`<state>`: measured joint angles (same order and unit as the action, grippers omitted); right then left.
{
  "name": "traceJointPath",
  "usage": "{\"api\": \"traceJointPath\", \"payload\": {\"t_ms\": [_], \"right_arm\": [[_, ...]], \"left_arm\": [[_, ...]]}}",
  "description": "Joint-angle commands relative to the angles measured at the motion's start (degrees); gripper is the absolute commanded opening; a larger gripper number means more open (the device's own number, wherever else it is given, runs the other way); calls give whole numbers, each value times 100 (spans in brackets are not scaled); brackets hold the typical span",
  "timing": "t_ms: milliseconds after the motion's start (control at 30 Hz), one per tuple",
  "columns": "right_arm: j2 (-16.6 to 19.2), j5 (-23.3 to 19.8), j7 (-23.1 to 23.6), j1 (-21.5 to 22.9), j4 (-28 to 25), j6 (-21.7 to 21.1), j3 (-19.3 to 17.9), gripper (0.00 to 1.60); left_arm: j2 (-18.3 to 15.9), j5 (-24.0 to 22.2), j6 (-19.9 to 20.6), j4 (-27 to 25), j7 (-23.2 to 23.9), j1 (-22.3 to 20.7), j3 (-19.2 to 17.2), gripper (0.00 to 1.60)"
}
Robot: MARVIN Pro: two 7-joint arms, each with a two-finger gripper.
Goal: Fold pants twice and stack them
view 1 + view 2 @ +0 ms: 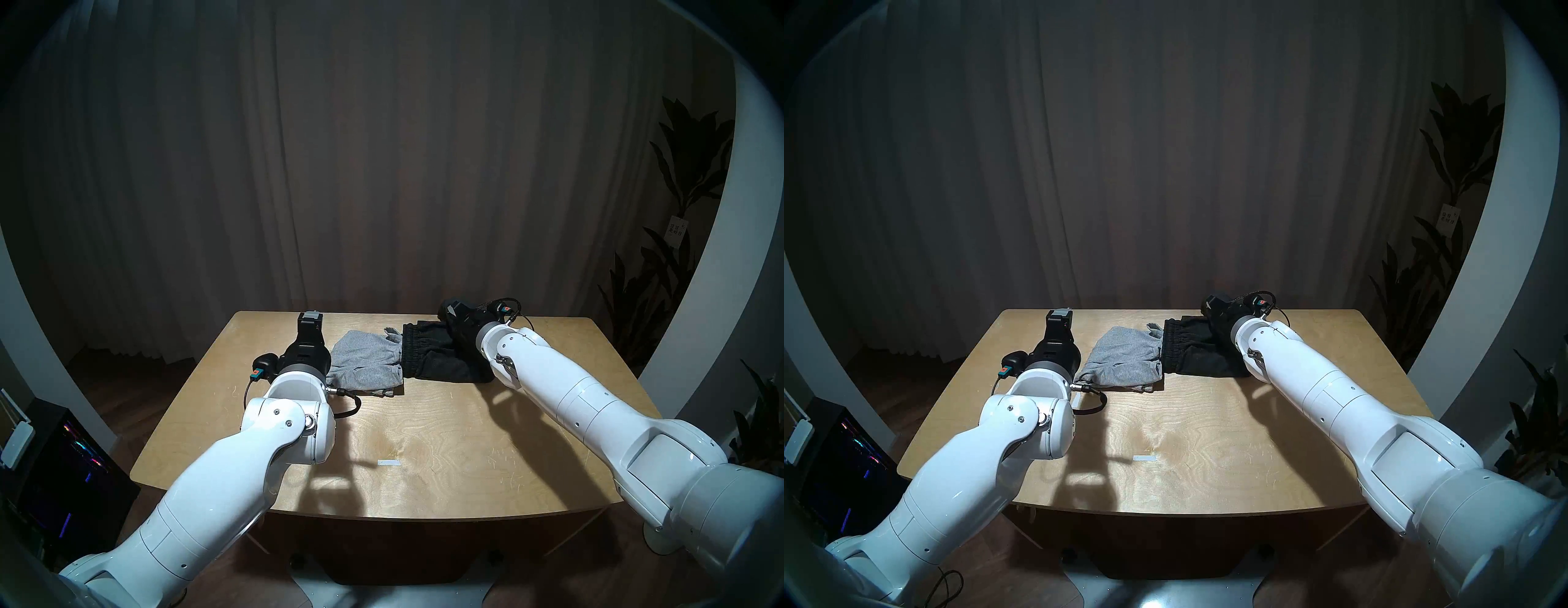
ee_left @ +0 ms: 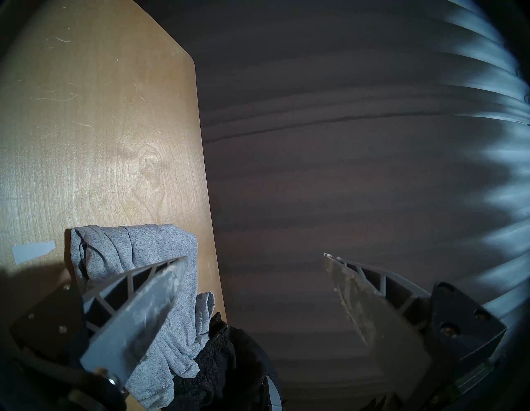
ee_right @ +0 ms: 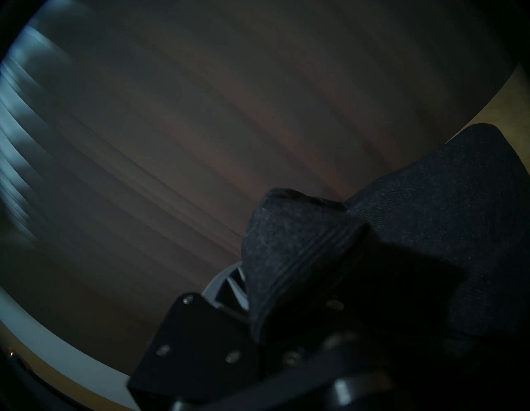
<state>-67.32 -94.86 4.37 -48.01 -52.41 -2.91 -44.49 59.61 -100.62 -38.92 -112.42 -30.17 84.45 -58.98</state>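
Observation:
Two pairs of pants lie side by side at the far middle of the wooden table (image 1: 424, 446). The light grey shorts (image 1: 367, 361) are on the left and the black shorts (image 1: 437, 356) on the right, their edges touching. My left gripper (image 1: 310, 318) hovers just left of the grey shorts, open and holding nothing. In the left wrist view its fingers (image 2: 160, 287) stand wide apart over the grey shorts (image 2: 137, 252). My right gripper (image 1: 456, 329) sits at the black shorts' far right corner. In the right wrist view it is shut on a fold of the black shorts (image 3: 430, 201).
A small strip of pale tape (image 1: 389, 462) is stuck near the table's middle front. Dark curtains hang behind the far edge. Potted plants (image 1: 687, 170) stand at the right, and a computer case (image 1: 63, 467) sits on the floor at the left.

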Motion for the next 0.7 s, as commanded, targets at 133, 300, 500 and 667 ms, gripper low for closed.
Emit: {"api": "traceJointPath", "payload": {"t_ms": [133, 300, 500, 667], "right_arm": [[318, 247, 213, -47, -718, -367, 259, 0], [558, 373, 265, -163, -937, -506, 432, 0], [697, 473, 376, -260, -1161, -508, 528, 0], [761, 614, 502, -233, -1271, -608, 658, 0]], "left_arm": [[-30, 104, -130, -247, 101, 46, -33, 160], [-33, 108, -167, -268, 118, 78, -27, 160], [-18, 97, -201, -270, 155, 100, -16, 160], [-5, 103, -233, -266, 180, 100, 4, 160]]}}
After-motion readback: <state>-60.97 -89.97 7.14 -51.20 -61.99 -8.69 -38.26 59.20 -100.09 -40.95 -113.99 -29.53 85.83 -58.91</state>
